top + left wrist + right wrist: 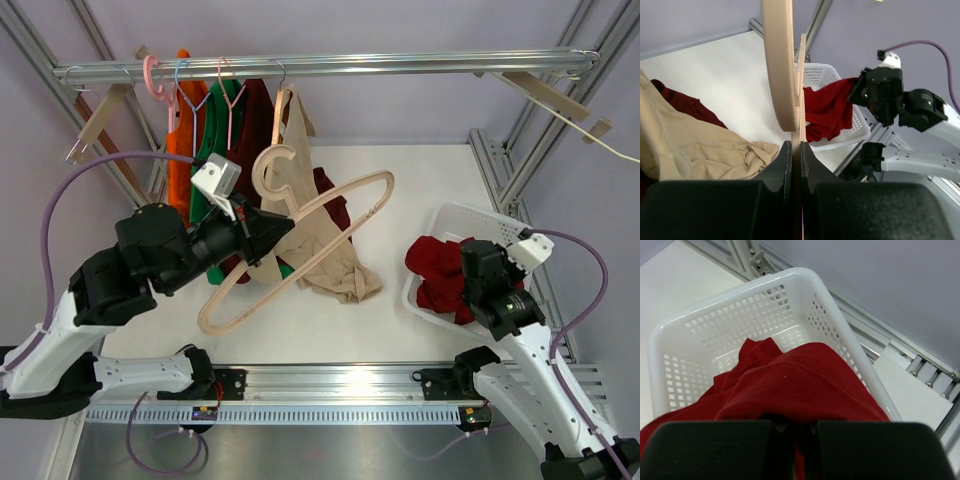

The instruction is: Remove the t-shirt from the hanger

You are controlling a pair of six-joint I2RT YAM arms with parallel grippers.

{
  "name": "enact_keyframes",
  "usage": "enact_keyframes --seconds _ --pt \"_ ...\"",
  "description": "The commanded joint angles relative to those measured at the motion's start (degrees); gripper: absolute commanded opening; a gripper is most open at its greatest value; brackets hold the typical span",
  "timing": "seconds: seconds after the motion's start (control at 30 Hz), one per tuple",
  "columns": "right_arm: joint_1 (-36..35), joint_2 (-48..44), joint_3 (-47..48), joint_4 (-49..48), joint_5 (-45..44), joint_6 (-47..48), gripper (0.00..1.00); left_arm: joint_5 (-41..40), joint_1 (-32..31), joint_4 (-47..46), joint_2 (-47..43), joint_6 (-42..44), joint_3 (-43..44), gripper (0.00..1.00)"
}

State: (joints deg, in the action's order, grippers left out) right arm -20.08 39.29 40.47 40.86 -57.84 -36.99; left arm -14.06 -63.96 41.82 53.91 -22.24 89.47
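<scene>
From above, the bare wooden hanger is seen lifted, and the red t-shirt is draped in the white basket. At the left wrist, the left claw is clamped on the hanger. At the right wrist, the right claw is pinched onto the t-shirt.

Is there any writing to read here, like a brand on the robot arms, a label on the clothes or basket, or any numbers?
No text can be read in any view.
Small coloured marks on the front rail: too small to read.
Wooden hanger, beige garment, red garment, white basket: no print shows.
</scene>
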Motion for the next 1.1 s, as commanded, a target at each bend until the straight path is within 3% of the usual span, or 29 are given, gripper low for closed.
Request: enact_keyframes --seconds 0.0,0.13,0.27,0.3,0.33,0.37,0.5,0.67,0.73,0.83,0.9,0.97,1.07 --pt "2.67 -2.64 -1.44 -3.30 -2.02 -10.12 0.00 -4.74 0.07 -4.12 3.47 3.42 4.65 0.00" --pt "4.43 1.83 -5.91 -5.61 3.87 -13.54 0.02 -9.13 0.07 -4.29 10.84 5.45 9.13 0.00" --pt "4.69 0.10 -5.23 -3.95 3.35 -14.96 0.26 -10.46 0.07 -5.61 15.51 6.51 11.42 0.00" --pt "4.69 -1.22 -4.27 -3.34 3.35 -13.82 0.36 -10.37 0.15 -5.70 16.48 6.86 12.21 0.00" --pt "4.69 -3.75 -1.73 -3.77 4.92 -11.81 0.72 -10.28 0.24 -5.79 17.45 7.03 13.09 0.00" --pt "4.69 -4.74 0.12 -3.77 6.24 -7.70 0.85 -10.02 0.24 -6.05 19.37 7.30 15.10 0.00" --pt "4.61 -8.78 9.26 -0.26 14.23 -0.47 0.99 -8.79 1.82 -6.93 24.04 7.56 20.30 0.00" --pt "4.61 -9.49 20.78 5.36 21.45 5.16 0.99 -9.93 2.79 -7.63 30.72 8.79 26.27 0.00" --pt "4.61 -10.89 23.33 4.76 25.03 8.14 0.94 -10.45 3.67 -7.55 34.32 9.14 29.26 0.00" --pt "4.61 -10.99 25.09 4.67 35.28 9.65 0.39 -8.79 5.86 -8.16 39.40 8.53 34.08 0.00" --pt "4.61 -11.34 23.27 3.79 42.77 9.66 0.16 -8.00 7.44 -8.16 42.58 8.44 38.04 0.00" --pt "4.61 -13.18 20.89 1.69 46.93 10.45 0.17 -7.73 8.06 -8.07 47.24 8.88 44.37 0.00" --pt "4.61 -13.98 19.56 1.24 49.05 12.20 0.31 -7.91 8.33 -8.42 52.33 10.02 51.56 0.00"
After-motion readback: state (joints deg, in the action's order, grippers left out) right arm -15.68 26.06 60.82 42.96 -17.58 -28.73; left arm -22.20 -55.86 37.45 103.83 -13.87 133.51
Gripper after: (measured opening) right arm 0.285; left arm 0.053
